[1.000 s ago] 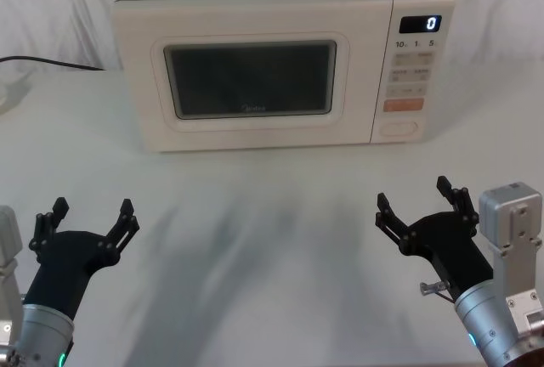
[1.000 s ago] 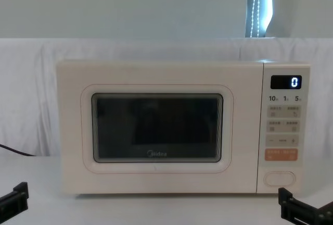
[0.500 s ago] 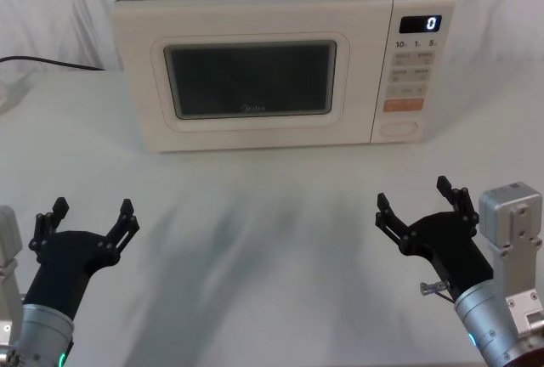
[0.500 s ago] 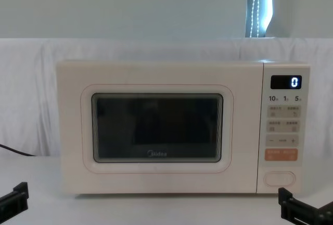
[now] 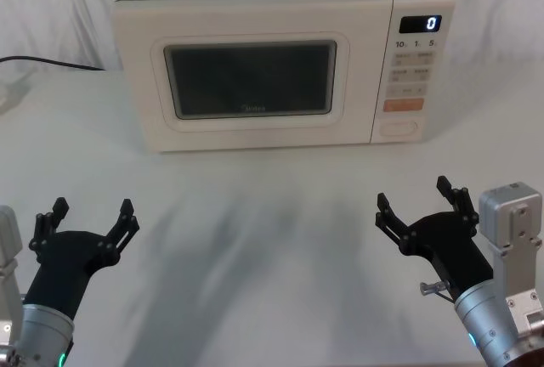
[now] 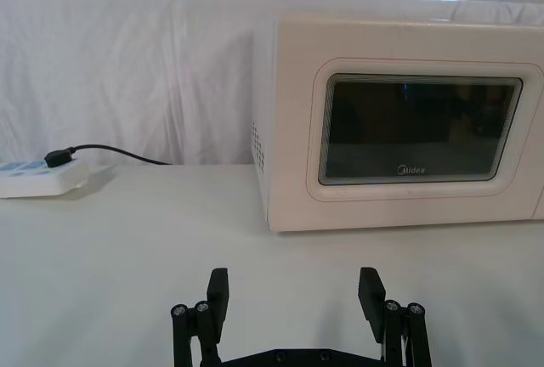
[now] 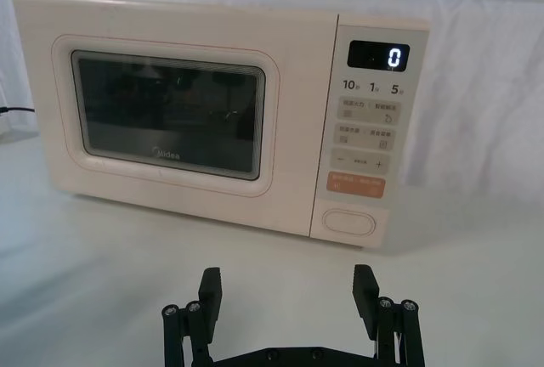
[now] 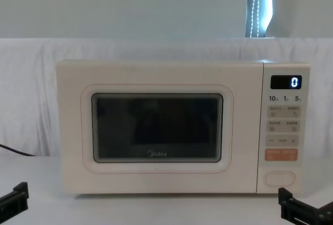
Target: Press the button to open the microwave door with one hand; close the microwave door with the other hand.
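A cream microwave stands at the back of the table. Its door [image 5: 252, 78] [image 8: 156, 128] [image 7: 166, 112] [image 6: 416, 129], with a dark "Midea" window, is closed flush. The button [image 5: 399, 128] [image 8: 279, 178] [image 7: 349, 222], a wide cream pill shape, sits at the bottom of the control panel under an orange key. My left gripper [image 5: 87, 221] [image 6: 293, 295] hovers open near the table's front left, far from the door. My right gripper [image 5: 418, 205] [image 7: 287, 290] is open at the front right, well short of the button. Both hold nothing.
White cloth covers the backdrop. A black cable [image 5: 47, 62] runs to a white power strip [image 6: 34, 179] left of the microwave. The display [image 5: 421, 24] reads 0. Open tabletop lies between the grippers and the microwave.
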You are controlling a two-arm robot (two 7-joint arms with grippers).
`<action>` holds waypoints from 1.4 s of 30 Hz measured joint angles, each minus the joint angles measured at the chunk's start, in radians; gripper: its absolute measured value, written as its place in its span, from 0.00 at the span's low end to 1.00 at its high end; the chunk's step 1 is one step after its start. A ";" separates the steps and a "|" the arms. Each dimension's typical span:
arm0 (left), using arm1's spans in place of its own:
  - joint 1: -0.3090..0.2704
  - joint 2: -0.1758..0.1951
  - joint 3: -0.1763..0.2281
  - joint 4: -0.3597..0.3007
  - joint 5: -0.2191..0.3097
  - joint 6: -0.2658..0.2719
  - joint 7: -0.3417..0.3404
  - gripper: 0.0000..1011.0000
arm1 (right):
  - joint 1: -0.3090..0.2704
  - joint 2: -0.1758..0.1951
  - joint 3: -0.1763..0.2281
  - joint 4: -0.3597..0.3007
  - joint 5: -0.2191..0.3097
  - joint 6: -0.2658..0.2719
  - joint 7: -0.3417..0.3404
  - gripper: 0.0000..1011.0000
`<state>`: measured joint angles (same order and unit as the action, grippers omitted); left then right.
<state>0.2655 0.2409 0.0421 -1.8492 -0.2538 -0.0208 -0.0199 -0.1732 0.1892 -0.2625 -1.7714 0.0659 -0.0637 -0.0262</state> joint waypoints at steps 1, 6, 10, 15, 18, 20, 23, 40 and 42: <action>0.000 0.000 0.000 0.000 0.000 0.000 0.000 0.99 | 0.000 0.000 0.000 0.000 0.000 0.000 0.000 0.99; 0.000 0.000 0.000 0.000 0.000 0.000 0.000 0.99 | 0.000 0.000 0.000 0.000 0.000 0.000 0.000 0.99; 0.000 0.000 0.000 0.000 0.000 0.000 0.000 0.99 | 0.000 0.000 0.000 0.000 0.000 0.000 0.000 0.97; 0.000 0.000 0.000 0.000 0.000 0.000 0.000 0.99 | 0.000 0.000 0.000 0.000 0.000 0.000 0.000 0.88; 0.000 0.000 0.000 0.000 0.000 0.000 0.000 0.99 | 0.000 0.000 0.000 0.000 0.000 0.000 0.000 0.80; 0.000 0.000 0.000 0.000 0.000 0.000 0.000 0.99 | 0.000 0.000 0.000 0.000 0.000 0.000 0.000 0.73; 0.000 0.000 0.000 0.000 0.000 0.000 0.000 0.99 | 0.000 0.000 0.000 0.000 0.000 0.000 0.000 0.67; 0.000 0.000 0.000 0.000 0.000 0.000 0.000 0.99 | 0.000 0.000 0.000 0.000 0.000 0.000 0.000 0.14; 0.000 0.000 0.000 0.000 0.000 0.000 0.000 0.99 | 0.000 0.000 0.000 0.000 0.000 0.000 0.000 0.10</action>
<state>0.2655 0.2410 0.0421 -1.8492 -0.2538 -0.0208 -0.0199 -0.1732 0.1892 -0.2625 -1.7714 0.0658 -0.0637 -0.0262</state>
